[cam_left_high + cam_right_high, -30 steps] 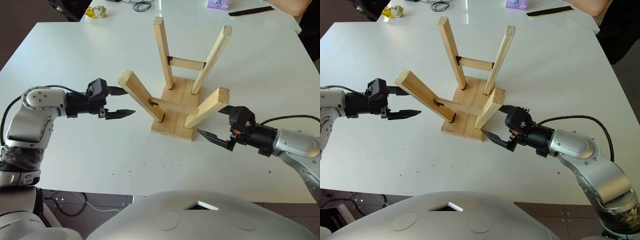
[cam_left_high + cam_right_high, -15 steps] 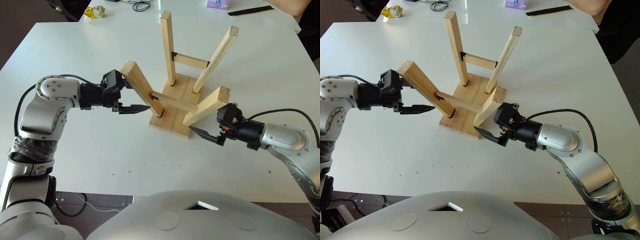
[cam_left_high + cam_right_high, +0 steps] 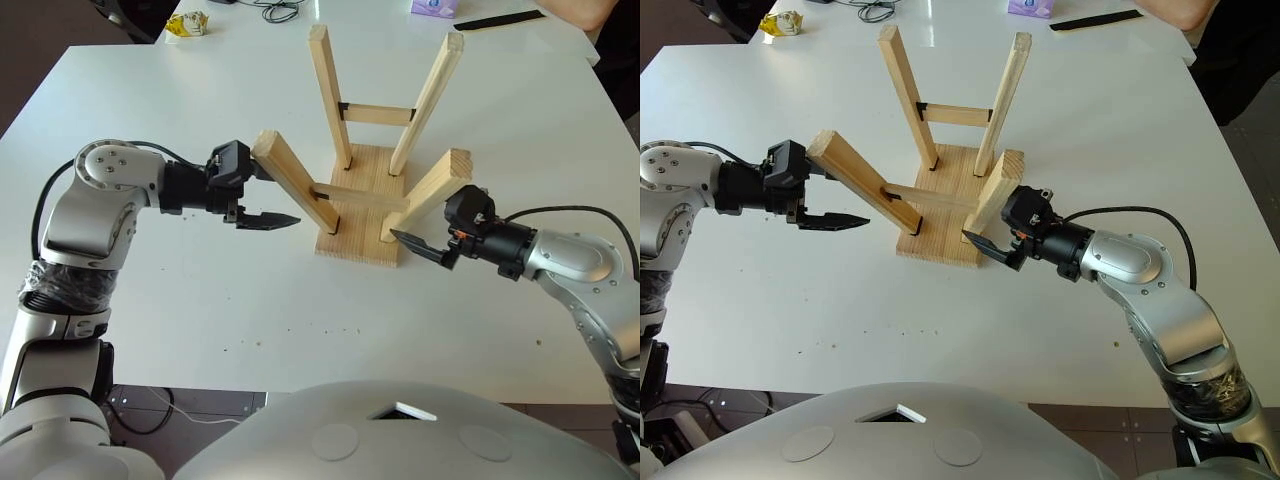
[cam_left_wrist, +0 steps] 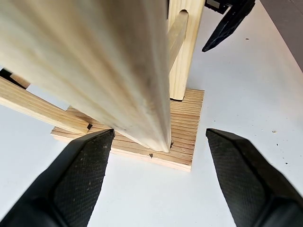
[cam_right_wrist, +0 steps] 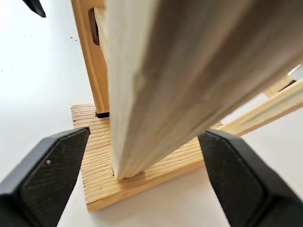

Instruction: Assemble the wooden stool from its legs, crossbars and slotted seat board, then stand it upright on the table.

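A wooden stool (image 3: 365,150) sits upside down near the middle of a white worktop (image 3: 150,300). Its slotted seat board (image 3: 360,232) lies flat on the surface, and four legs rise from it, splaying outward. One crossbar (image 3: 378,113) joins the two far legs about midway up. A second crossbar (image 3: 360,195) joins the two near legs at about the same height.

The left arm comes in from the left side. The left claw (image 3: 282,198) straddles the near-left leg (image 3: 295,180). Its two black fingers (image 4: 80,179) are spread wide, one on each side of the leg, and the left wrist view shows a gap between them and the wood.

The right arm comes in from the right side. The right claw (image 3: 415,215) straddles the near-right leg (image 3: 432,195) around mid-leg, well above the seat board. Its fingers (image 5: 42,175) are likewise spread apart on either side of the leg, not closed on it.

At the far edge of the worktop lie a yellow packet (image 3: 190,23), a purple box (image 3: 435,8) and a black strip (image 3: 503,20), all well apart from the stool.
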Robot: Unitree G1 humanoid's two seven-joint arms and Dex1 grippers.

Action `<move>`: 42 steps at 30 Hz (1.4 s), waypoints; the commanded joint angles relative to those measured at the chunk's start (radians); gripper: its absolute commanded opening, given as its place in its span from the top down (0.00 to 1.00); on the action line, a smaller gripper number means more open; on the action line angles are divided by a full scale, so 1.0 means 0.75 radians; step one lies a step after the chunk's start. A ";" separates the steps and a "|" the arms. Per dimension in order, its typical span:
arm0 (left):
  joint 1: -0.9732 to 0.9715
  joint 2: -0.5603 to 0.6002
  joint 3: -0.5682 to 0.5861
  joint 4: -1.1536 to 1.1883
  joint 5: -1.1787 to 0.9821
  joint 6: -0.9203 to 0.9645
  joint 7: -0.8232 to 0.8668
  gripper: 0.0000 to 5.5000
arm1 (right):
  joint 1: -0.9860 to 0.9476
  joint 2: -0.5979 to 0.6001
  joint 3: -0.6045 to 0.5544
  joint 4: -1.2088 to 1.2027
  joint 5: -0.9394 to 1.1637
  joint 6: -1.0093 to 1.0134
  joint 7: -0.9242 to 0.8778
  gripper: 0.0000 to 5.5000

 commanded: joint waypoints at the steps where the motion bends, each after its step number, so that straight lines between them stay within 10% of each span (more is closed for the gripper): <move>1: -0.082 -0.038 -0.030 0.008 0.001 -0.008 -0.029 0.35 | -0.022 0.015 0.021 -0.028 0.011 -0.014 0.034 0.37; 8: -0.130 -0.071 -0.049 0.036 0.028 -0.023 -0.040 0.35 | -0.004 -0.005 0.029 -0.045 0.011 -0.021 0.080 0.57; 42: -0.346 -0.284 -0.235 -0.291 0.044 0.155 -0.086 0.35 | -0.099 -0.082 0.135 -0.019 -0.035 -0.024 0.252 0.61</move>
